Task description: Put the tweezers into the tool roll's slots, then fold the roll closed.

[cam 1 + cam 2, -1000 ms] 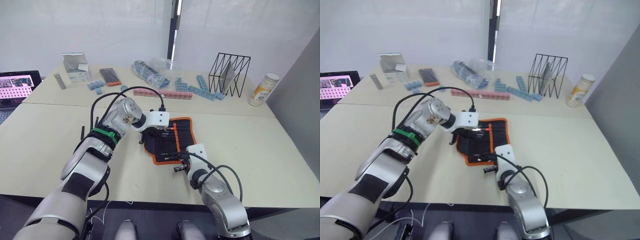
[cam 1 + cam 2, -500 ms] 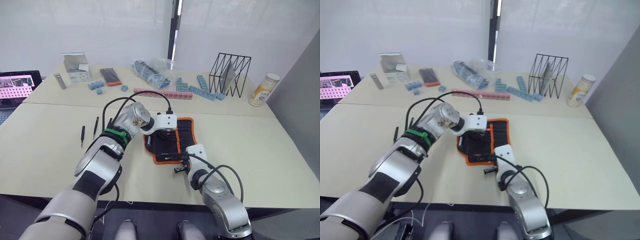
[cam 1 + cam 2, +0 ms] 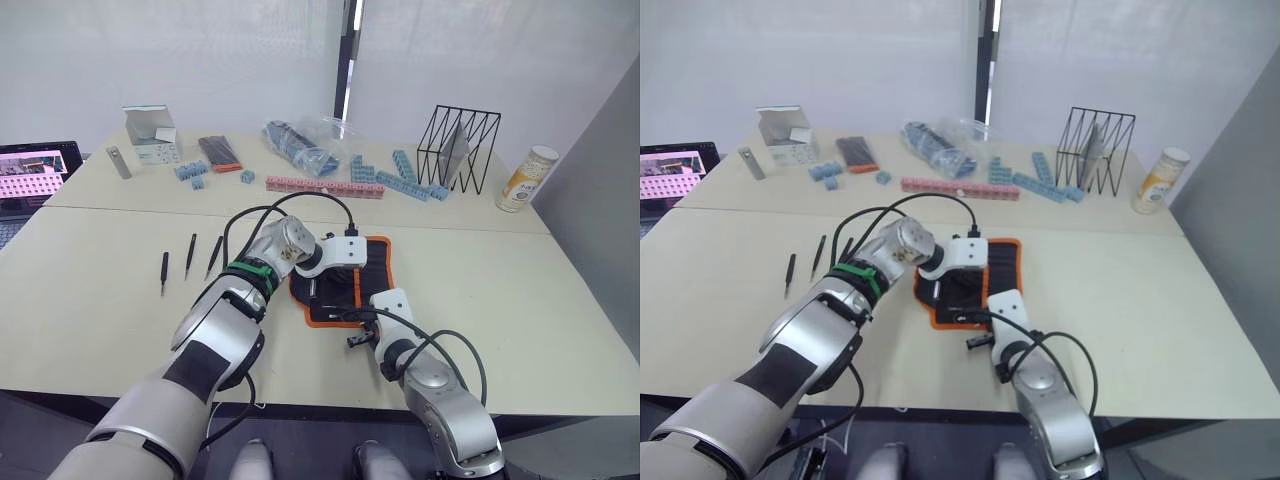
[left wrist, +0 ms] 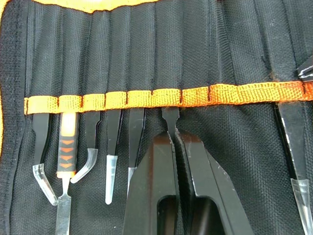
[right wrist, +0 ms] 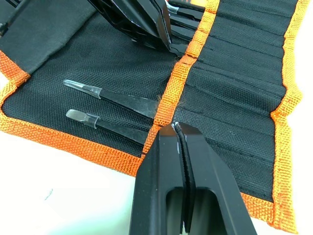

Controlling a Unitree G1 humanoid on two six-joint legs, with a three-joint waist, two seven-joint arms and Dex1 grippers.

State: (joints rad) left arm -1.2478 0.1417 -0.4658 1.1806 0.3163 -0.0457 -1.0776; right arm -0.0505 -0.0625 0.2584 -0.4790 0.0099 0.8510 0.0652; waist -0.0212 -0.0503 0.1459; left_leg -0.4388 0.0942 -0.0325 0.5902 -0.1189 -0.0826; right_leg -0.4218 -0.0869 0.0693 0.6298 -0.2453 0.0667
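My tool roll (image 4: 195, 44) is black ribbed fabric with orange woven trim; its tweezers (image 4: 113, 147) are black with clear tip caps, one with a black-and-orange chevron grip; my gripper fingers (image 4: 156, 196) are glossy black.

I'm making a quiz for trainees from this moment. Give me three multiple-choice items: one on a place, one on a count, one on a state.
1. Where do the loose tweezers lie?
A. on the table to the robot's left of the tool roll
B. inside the wire rack
C. on the laptop

2. How many loose tweezers lie there?
A. one
B. three
C. six

3. How is the tool roll?
A. folded shut
B. hanging off the edge
C. open flat

Key: 1 A, they lie on the bare table left of it; 2 B, three dark slivers side by side; 3 C, its slots show.
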